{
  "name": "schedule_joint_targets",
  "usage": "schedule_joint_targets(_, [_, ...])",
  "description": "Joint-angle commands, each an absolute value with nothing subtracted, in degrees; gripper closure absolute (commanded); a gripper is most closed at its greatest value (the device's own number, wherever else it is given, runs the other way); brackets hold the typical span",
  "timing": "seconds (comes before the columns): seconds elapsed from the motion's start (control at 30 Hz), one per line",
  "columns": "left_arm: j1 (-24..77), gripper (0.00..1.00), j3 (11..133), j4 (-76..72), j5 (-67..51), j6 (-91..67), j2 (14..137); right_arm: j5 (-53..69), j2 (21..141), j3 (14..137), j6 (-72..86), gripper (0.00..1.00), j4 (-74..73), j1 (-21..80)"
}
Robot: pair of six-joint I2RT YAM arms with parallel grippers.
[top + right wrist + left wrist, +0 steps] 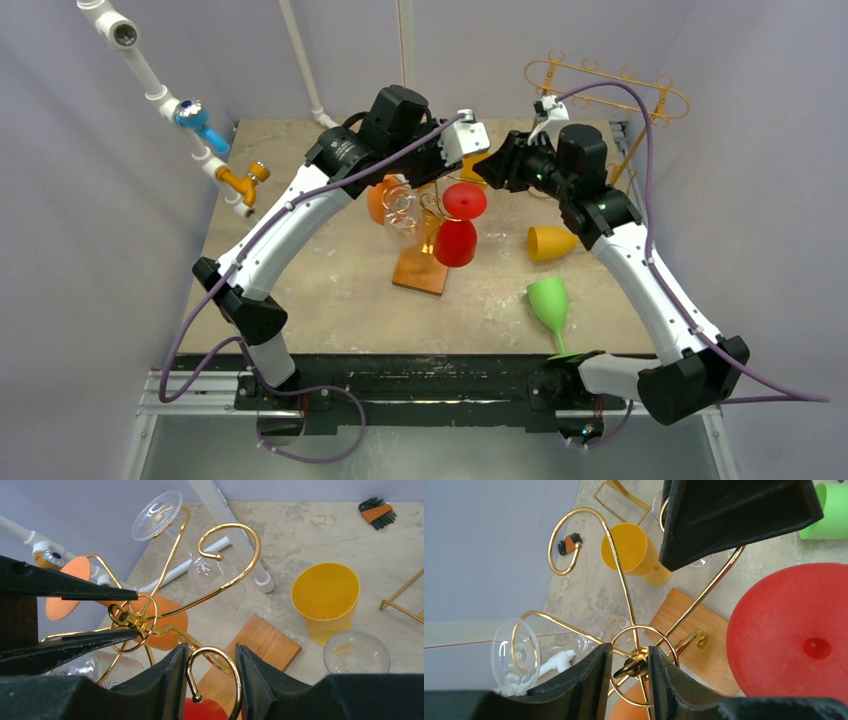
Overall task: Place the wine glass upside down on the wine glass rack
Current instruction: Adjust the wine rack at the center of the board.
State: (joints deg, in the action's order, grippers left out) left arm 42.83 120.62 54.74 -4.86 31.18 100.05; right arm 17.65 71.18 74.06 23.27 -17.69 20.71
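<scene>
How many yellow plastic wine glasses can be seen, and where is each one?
2. One yellow plastic wine glass stands upright behind the gold wire rack; the other lies on its side right of it. The arms may hide more.

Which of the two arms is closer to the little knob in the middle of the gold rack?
Left arm: its jaws straddle the knob. Right arm: its jaws sit off to one side, around a curled hook.
</scene>
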Motion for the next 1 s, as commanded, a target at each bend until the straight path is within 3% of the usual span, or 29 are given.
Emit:
schedule_joint_targets(0.0, [40.5, 0.66, 122.6, 51.4, 10.6, 31.8, 99.9, 23.2, 68.1, 72.5, 24.3, 0.79, -21.6, 22.4])
schedule_joint_targets(0.97, [39.7, 0.66, 122.5, 50.4, 11.8, 34.6, 100.3, 21.4, 66.2, 68.9, 30.1, 0.76, -19.0, 31.8])
